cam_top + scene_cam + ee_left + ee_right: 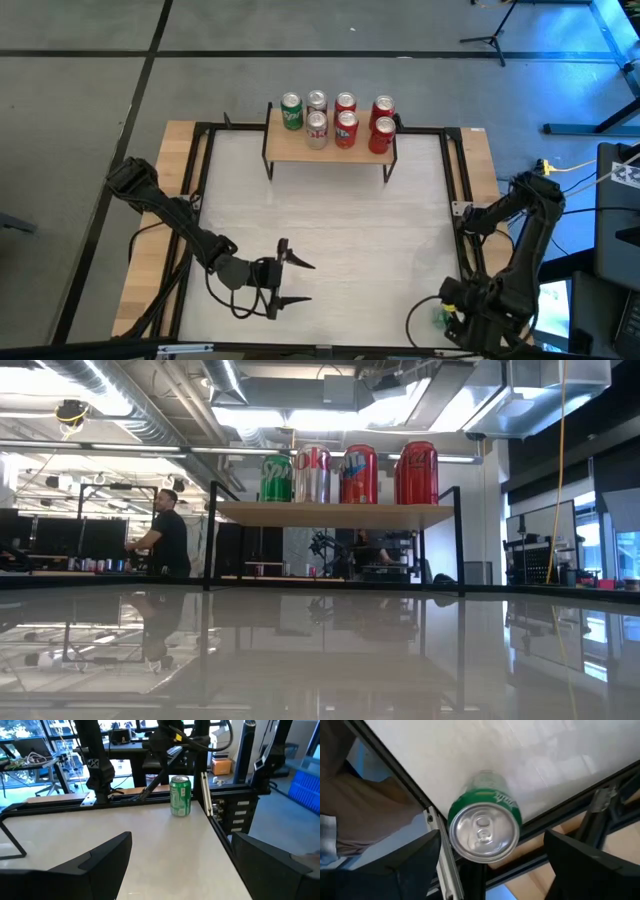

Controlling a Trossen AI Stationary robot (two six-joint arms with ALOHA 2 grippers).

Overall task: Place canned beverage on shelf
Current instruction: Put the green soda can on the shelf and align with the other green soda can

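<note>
A green can (pixel 180 795) stands upright on its base at the table's near right corner, beside the black frame; it shows from above in the right wrist view (pixel 484 831) and in the high view (pixel 441 317). My right gripper (pixel 492 834) hangs open over it, one finger on either side of the can's top, apart from it. My left gripper (pixel 308 282) is open and empty at the near middle of the table, pointing toward the right edge and the can. The shelf (pixel 330 150) stands at the far middle with several cans (pixel 345 120) upright on its wood top (pixel 335 514).
A black frame (pixel 455 170) runs round the pale tabletop. The white surface between the shelf and the grippers is bare. In the low view a person (pixel 168 535) stands in the room far behind the table. The cans fill most of the shelf top.
</note>
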